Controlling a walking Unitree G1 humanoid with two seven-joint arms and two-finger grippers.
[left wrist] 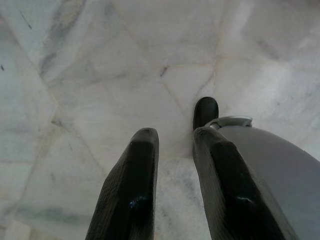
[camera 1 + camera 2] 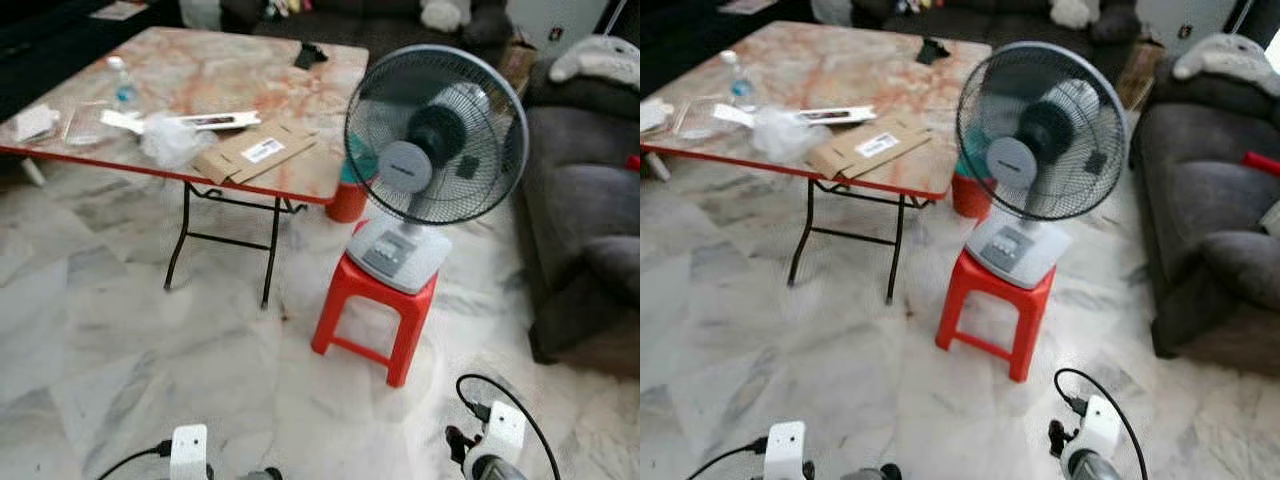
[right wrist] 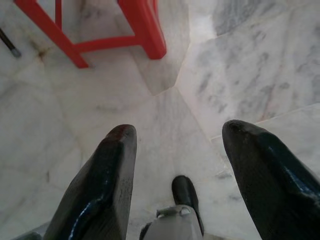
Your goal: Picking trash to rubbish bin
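A marble floor is seen spread before a folding table, where the trash is left uncollected: a flattened cardboard box, a crumpled clear plastic wrap beside it, and a small bottle farther back. A fan is mounted on a red stool. A red bin can be made out behind the stool. The right gripper is held wide open, the left gripper narrowly parted; nothing is gripped by either. By this evidence, 0 items are judged binned.

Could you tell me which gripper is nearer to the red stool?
Right. The right gripper hangs just short of the red stool; the left gripper hangs farther off to the stool's left.
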